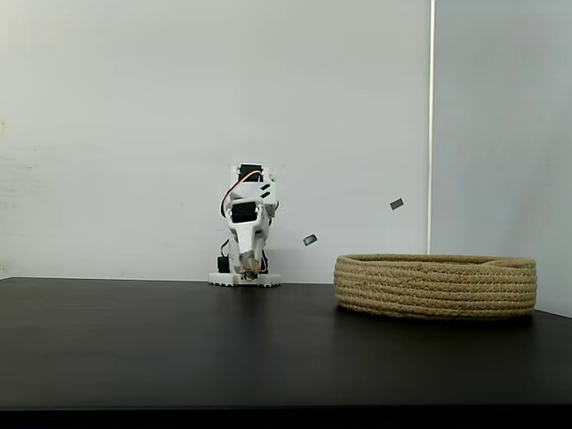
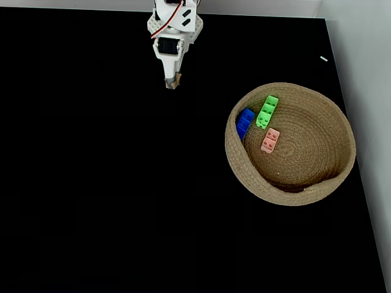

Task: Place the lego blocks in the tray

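The tray (image 2: 317,177) is a round coiled-rope basket at the right of the black table, seen from above in a fixed view and from the side (image 1: 436,286) in the other. Inside it, near its upper left wall, lie a blue lego block (image 2: 245,122), a green lego block (image 2: 267,110) and a salmon-orange lego block (image 2: 270,140). My gripper (image 2: 171,83) is folded back at the arm's base, far left of the tray, shut with nothing in it. From the side the gripper (image 1: 252,265) points down just above the table.
The white arm base (image 1: 244,279) stands at the table's back edge against a pale wall. Two small grey marks (image 1: 310,239) are on the wall. The table's right edge (image 2: 360,183) runs close beside the tray.
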